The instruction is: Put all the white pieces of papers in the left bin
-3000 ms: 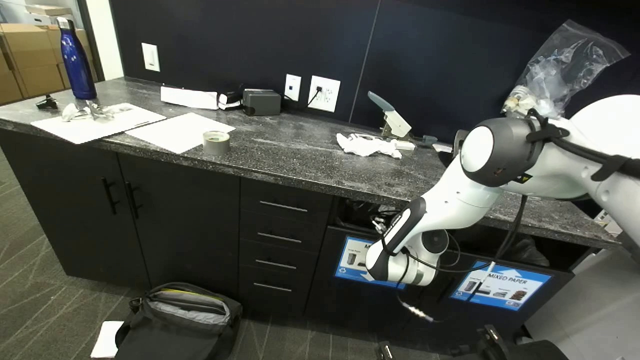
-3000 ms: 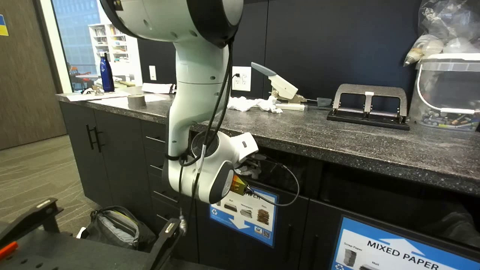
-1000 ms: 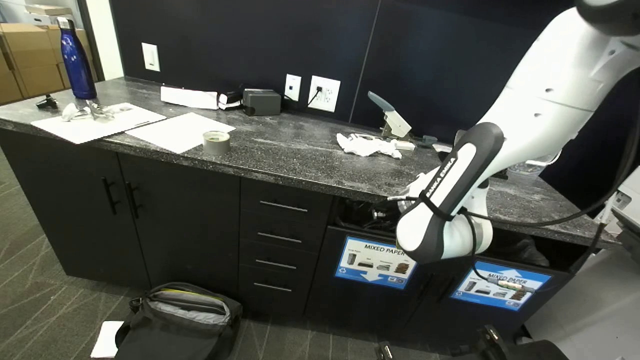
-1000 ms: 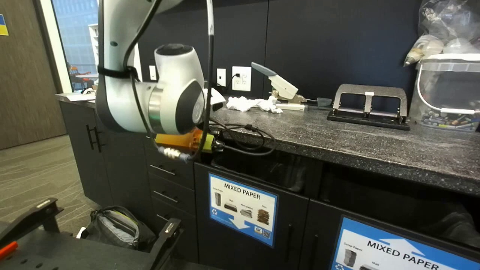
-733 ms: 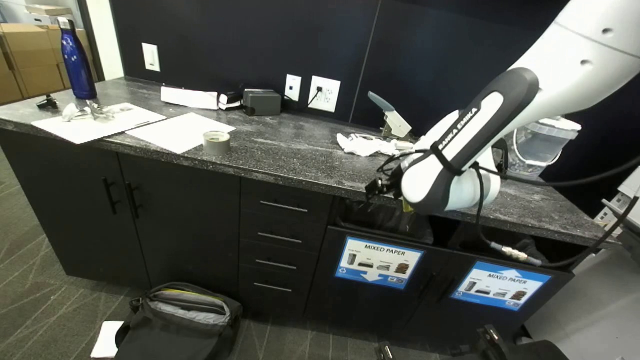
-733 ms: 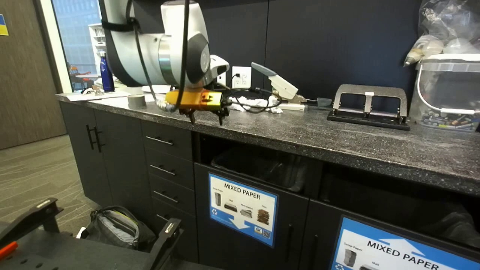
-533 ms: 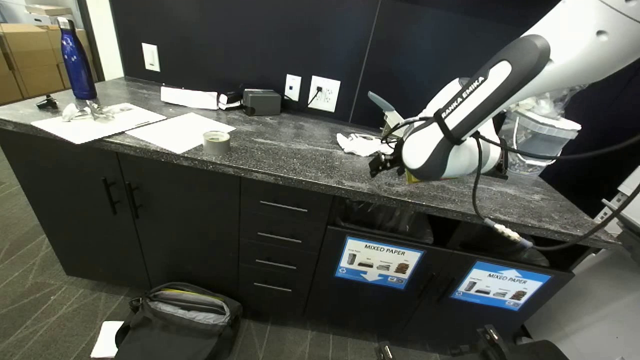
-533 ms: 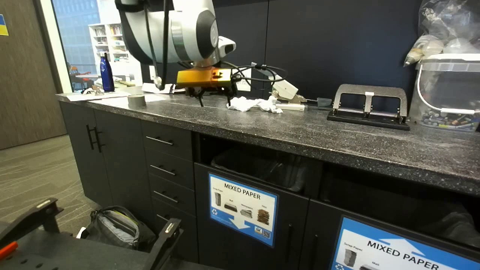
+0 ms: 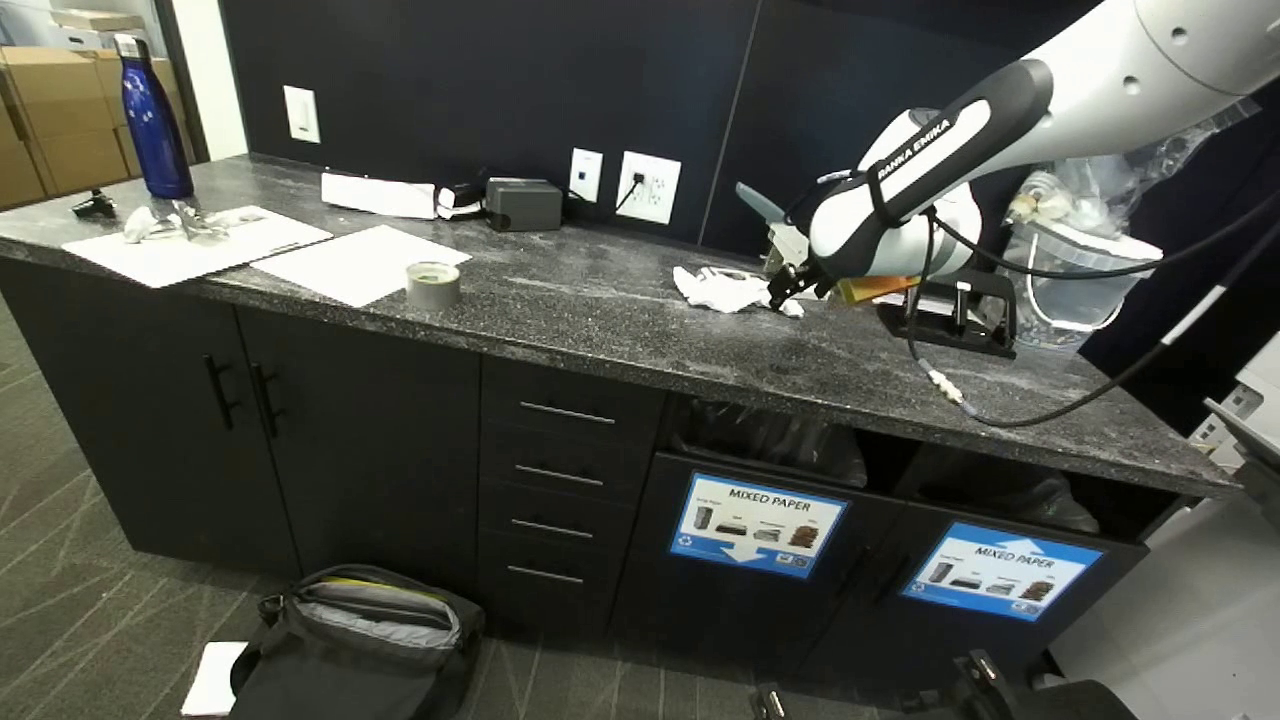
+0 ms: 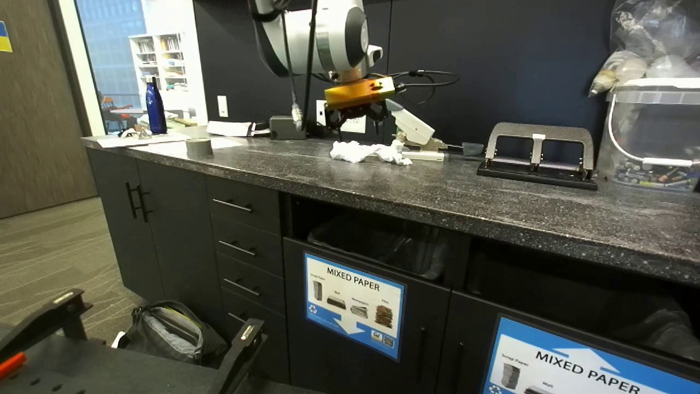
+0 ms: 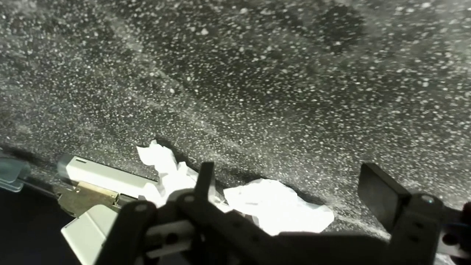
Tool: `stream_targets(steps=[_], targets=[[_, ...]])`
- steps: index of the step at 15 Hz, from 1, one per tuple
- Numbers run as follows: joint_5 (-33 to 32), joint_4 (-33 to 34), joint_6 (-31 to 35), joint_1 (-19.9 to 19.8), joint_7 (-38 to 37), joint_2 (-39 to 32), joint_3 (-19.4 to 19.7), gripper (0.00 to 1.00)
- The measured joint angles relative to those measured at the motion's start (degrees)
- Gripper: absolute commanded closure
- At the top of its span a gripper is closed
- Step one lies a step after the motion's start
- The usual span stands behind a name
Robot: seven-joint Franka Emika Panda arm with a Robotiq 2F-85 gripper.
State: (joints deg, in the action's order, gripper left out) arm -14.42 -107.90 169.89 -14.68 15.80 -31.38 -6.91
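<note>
Two crumpled white pieces of paper lie on the dark speckled counter; in the wrist view one scrap (image 11: pixel 276 209) shows between the fingers and another scrap (image 11: pixel 167 176) is partly behind the left finger. In both exterior views these white papers (image 9: pixel 722 290) (image 10: pixel 363 152) sit beside a stapler. My gripper (image 11: pixel 290 172) hovers just above them, jaws wide apart and holding nothing. In an exterior view its fingertips (image 10: pixel 377 127) are over the papers without touching them. Below the counter, the left bin (image 9: pixel 720 610) has a blue-framed sign on its dark front; its opening shows a plastic liner.
The large stapler (image 10: pixel 414 127) stands right by the papers. A hole punch (image 10: pixel 538 150) and a clear bucket (image 10: pixel 651 137) are farther right. A similar bin front (image 9: pixel 900 640) adjoins. Flat sheets (image 9: pixel 360 265), a tape roll (image 9: pixel 433 288) and a blue bottle (image 9: pixel 155 125) occupy the counter's far left.
My gripper has risen from in front of the left bin's opening to above the counter, then moved back over the crumpled papers. The papers have not moved.
</note>
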Motion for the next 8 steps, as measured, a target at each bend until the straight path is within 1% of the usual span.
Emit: stream_targets(steps=[3, 6, 8], targets=[[1.0, 9.7, -7.2, -3.7, 10.3, -5.9, -2.5, 0.0], [2.0, 18.9, -14.0, -4.8, 19.5, -11.1, -2.9, 0.0], [3.2, 24.6, -16.7, -4.9, 24.0, -14.4, -2.9, 0.0]])
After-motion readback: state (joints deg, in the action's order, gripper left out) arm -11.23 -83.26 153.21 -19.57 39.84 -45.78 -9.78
